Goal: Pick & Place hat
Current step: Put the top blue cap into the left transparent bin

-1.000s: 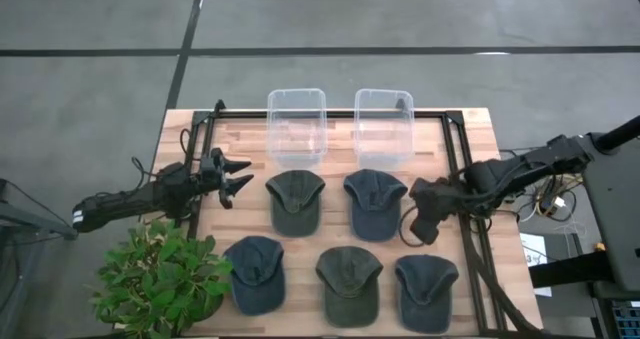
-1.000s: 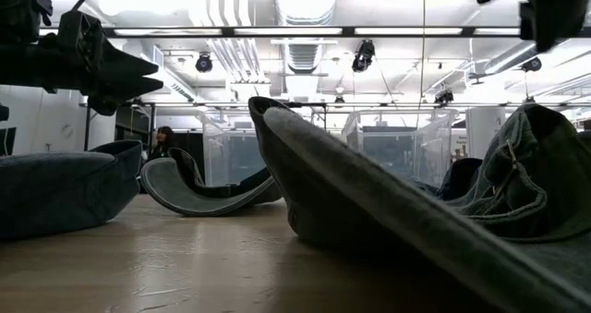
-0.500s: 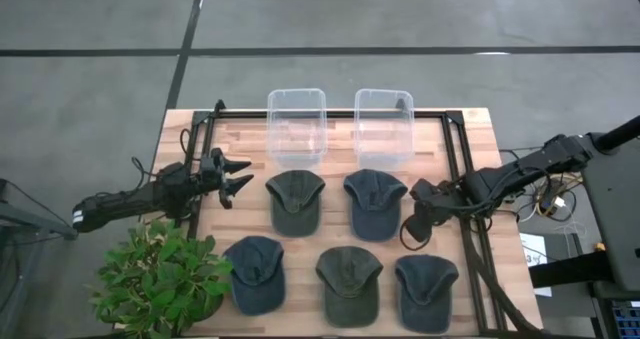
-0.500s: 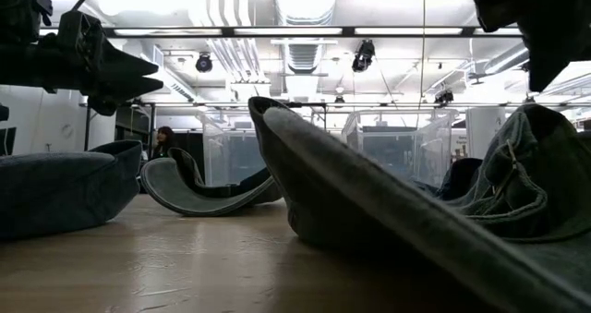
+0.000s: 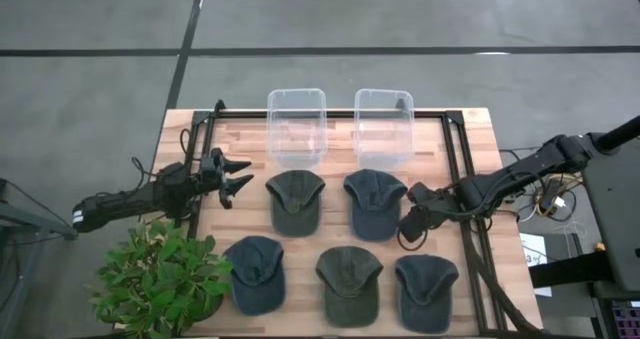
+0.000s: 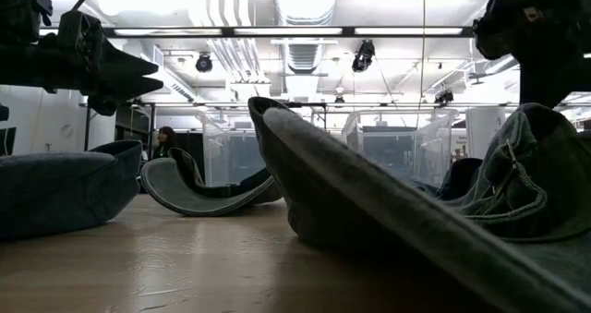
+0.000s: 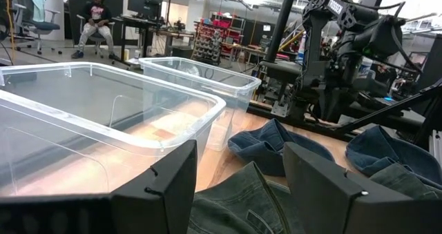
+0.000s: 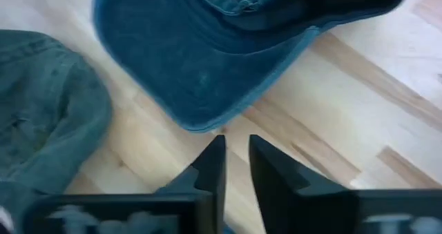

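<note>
Now lower and nearer the hats than a second ago, right end effector parting slightly, empty, target hat just beside it; left end effector open, idle.

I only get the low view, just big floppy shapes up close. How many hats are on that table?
Observer: Five hats: two in back, three in front.
Visitor: Where would they go?
Observer: Probably into the two clear bins behind the back row.
Visitor: And the dark thing at my top right?
Observer: The right gripper, over bare wood beside the back right hat, holding nothing. The left gripper waits open, left of the back row.
</note>
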Robot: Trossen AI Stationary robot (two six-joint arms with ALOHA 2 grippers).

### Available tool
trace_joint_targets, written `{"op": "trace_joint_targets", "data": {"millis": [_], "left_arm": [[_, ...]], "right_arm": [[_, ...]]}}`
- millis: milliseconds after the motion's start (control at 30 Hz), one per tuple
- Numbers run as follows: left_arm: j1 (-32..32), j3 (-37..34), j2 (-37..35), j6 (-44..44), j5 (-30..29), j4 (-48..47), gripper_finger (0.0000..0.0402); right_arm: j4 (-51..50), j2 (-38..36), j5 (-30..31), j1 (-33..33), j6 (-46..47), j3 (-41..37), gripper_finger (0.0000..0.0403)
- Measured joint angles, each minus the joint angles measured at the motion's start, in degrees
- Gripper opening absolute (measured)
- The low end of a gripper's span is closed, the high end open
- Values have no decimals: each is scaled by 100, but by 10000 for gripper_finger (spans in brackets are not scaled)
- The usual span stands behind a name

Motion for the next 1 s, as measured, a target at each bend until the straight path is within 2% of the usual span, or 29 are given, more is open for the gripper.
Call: {"op": "trace_joint_targets", "data": {"millis": [167,267,500,700,833,1000], "left_arm": [[0,0,0,-1,-1,2,208],[1,0,0,-1,1,4,208],[0,0,0,-4,2,7,208],[1,0,0,-6,2,9,208],[-1,0,-2,-75,2,9,208],[1,-2,0,-90,2,11,208]], "right_arm": [[8,-7,221,0,53,-70,139],[31,2,482,0,445,-138,184],[414,4,571,-4,810,-452,267],[871,4,729,-2,958,-771,293],[963,4,998,-2,1075,-937,297],[1614,4,1011,0,1170,-1295,292]]}}
